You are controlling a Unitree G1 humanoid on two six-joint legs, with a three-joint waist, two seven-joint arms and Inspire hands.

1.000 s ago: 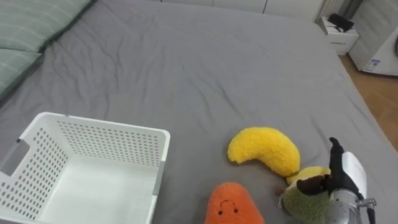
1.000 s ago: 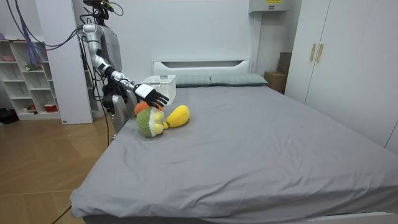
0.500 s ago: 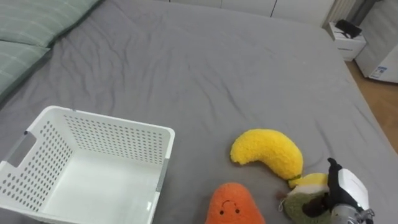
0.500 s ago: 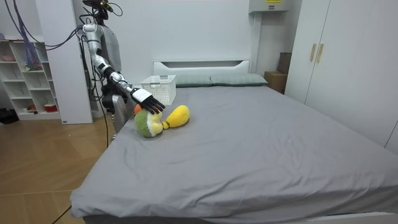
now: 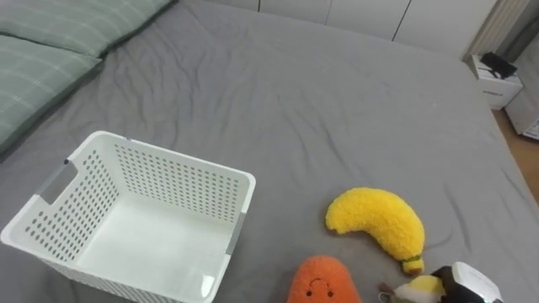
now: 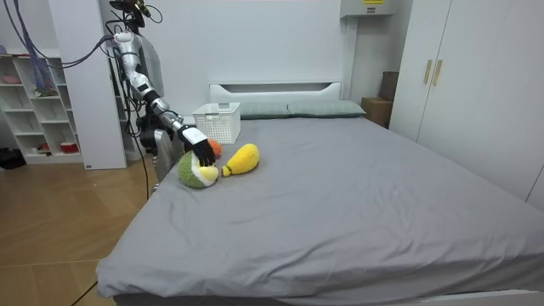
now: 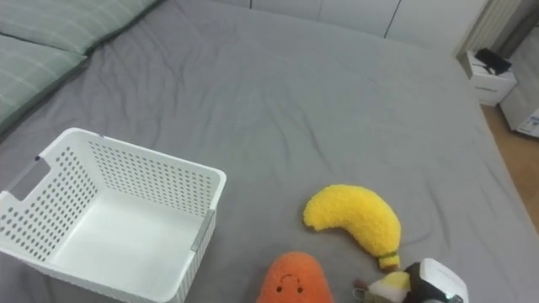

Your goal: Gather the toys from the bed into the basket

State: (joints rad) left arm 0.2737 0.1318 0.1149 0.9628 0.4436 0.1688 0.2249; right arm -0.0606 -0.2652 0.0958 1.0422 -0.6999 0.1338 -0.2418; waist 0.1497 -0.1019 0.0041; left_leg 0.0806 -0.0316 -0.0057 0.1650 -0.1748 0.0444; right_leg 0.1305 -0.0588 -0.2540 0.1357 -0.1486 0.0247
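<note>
My right hand point(image 5: 474, 283) rests on the green toy point(image 6: 192, 174) at the near edge of the bed point(image 5: 337, 101). I cannot tell whether my fingers are curled round it. The banana point(image 5: 379, 222) lies just beside the toy, with the carrot point(image 5: 322, 283) near it. The basket point(image 5: 181, 160) stands further to my left.

We see the grey bed point(image 5: 295, 101) under soft, even indoor light that seems to fall from above, so its wrinkles show as gentle shading and the yellow banana toy point(image 5: 375, 219) casts a faint, short shadow along its underside. The white basket point(image 5: 246, 192) is bright, with a small glossy glint on its inner bottom and its right outer side in shade. In the room view the white wall point(image 6: 280, 42) is bright and the wooden floor point(image 6: 59, 221) has a mild sheen.
</note>
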